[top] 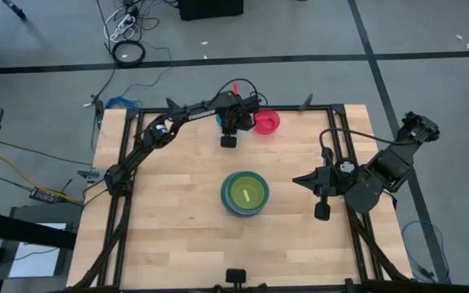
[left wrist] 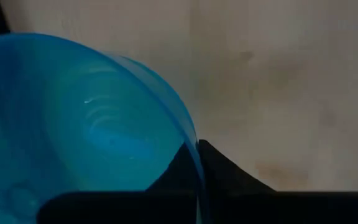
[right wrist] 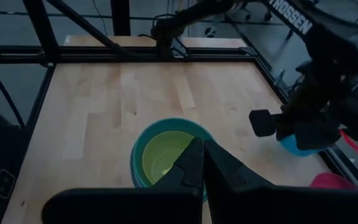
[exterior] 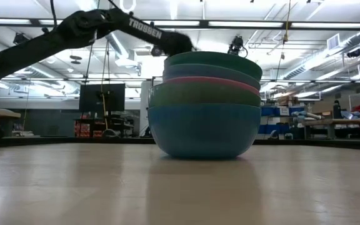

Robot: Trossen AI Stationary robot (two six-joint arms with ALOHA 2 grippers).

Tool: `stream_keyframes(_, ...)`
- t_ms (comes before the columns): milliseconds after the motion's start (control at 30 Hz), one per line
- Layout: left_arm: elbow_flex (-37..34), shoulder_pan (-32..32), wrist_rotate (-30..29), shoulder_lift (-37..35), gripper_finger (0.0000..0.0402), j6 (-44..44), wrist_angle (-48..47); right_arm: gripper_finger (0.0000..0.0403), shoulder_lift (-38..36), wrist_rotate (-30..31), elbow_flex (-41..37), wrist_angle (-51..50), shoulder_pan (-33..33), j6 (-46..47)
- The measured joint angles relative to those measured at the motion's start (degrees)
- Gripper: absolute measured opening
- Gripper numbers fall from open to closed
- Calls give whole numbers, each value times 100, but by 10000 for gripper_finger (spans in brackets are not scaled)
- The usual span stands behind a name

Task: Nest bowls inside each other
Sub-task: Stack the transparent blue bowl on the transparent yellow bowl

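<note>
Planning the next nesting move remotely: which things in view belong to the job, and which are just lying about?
Job:
- stack of large bowls, centre of table, yellow bowl inside
- small blue bowl, its rim pinched by the left gripper
- magenta-red bowl, far edge of table
- right gripper, shut, waiting to the right of the stack

Lying about:
- cables on the floor beyond the table

A grey floor (top: 47,81) crossed by dark tape lines (top: 300,59) surrounds the wooden worktop (top: 177,220), with cables (top: 124,32) lying on it. Beyond, ceiling strip lights (exterior: 242,24), a dark monitor (exterior: 102,97) and shelving (exterior: 280,119).
</note>
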Motion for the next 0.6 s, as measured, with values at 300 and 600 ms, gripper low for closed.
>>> stream_keyframes(300, 108, -993, 448, -1222, 2, -151, -700, 0, 0, 13, 2, 19, 4, 0)
stream_keyframes(600, 118, -2590, 1670, -1983, 1, -527, -443, 0, -43, 44, 4, 156, 14, -144)
